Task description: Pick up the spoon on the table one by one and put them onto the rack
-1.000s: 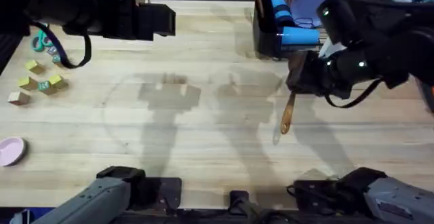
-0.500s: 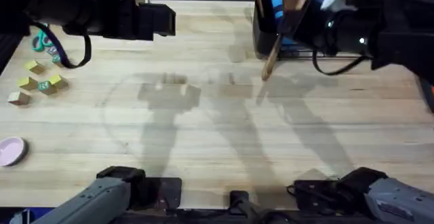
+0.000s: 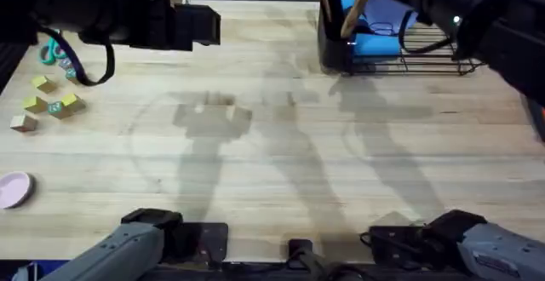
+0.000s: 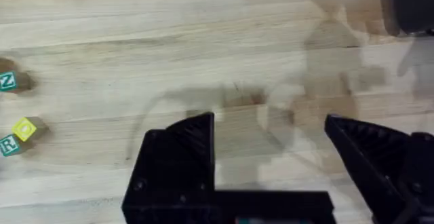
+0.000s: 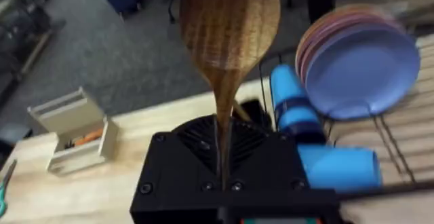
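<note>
A brown wooden spoon [image 5: 229,20] stands with its oval bowl away from my right gripper [image 5: 220,142], which is shut on the handle. In the overhead view this spoon [image 3: 352,13] hangs tilted over the black utensil caddy [image 3: 334,49] at the left end of the black wire rack [image 3: 430,58]. My left gripper [image 4: 268,123] hovers open over bare pale-wood table [image 4: 203,47], holding nothing, and it sits at the upper left [image 3: 196,25] in the overhead view.
Blue cups [image 5: 336,166] and stacked plates [image 5: 359,68] lie in the rack. A small tan wooden holder [image 5: 74,129] stands at the table's back edge. Lettered blocks [image 3: 47,102], a pink dish [image 3: 13,187] and green-handled scissors [image 3: 55,53] sit at the left.
My right gripper has carried the spoon from above the right middle of the table back to over the rack's caddy. The left arm has not moved.
</note>
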Robot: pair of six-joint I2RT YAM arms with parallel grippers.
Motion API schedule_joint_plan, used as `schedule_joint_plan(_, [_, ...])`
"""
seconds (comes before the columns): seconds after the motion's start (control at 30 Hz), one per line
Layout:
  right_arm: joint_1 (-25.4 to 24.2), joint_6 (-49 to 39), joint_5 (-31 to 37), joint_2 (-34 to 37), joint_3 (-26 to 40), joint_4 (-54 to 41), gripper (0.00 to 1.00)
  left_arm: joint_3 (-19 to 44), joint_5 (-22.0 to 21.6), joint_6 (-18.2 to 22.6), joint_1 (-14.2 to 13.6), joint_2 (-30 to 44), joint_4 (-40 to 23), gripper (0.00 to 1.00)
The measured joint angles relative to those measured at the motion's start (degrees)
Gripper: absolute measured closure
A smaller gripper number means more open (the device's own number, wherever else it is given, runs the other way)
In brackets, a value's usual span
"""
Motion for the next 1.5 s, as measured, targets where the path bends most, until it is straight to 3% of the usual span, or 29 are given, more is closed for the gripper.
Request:
schedule_joint_plan(0.37, [-0.02, -7.54, 3.09, 5.26, 0.00, 13.85, 0.967, -0.01, -0.01, 0.00, 0.00, 0.00, -0.01, 0.007])
schedule_joint_plan(0.6, [-0.02, -15.90, 3.83, 9.07, 0.00, 17.68, 0.967, 0.00, 0.00, 0.00, 0.00, 0.00, 0.00, 0.008])
schedule_joint_plan(1.17, [0.20, -26.63, 7.53, 13.11, -0.17, 25.98, 0.965, 0.00, 0.00, 0.00, 0.00, 0.00, 0.00, 0.007])
schedule_joint_plan(1.5, [0.48, -28.51, 6.89, 13.11, -8.72, 38.97, 0.965, 0.00, -0.01, 0.00, 0.00, 0.00, 0.00, 0.007])
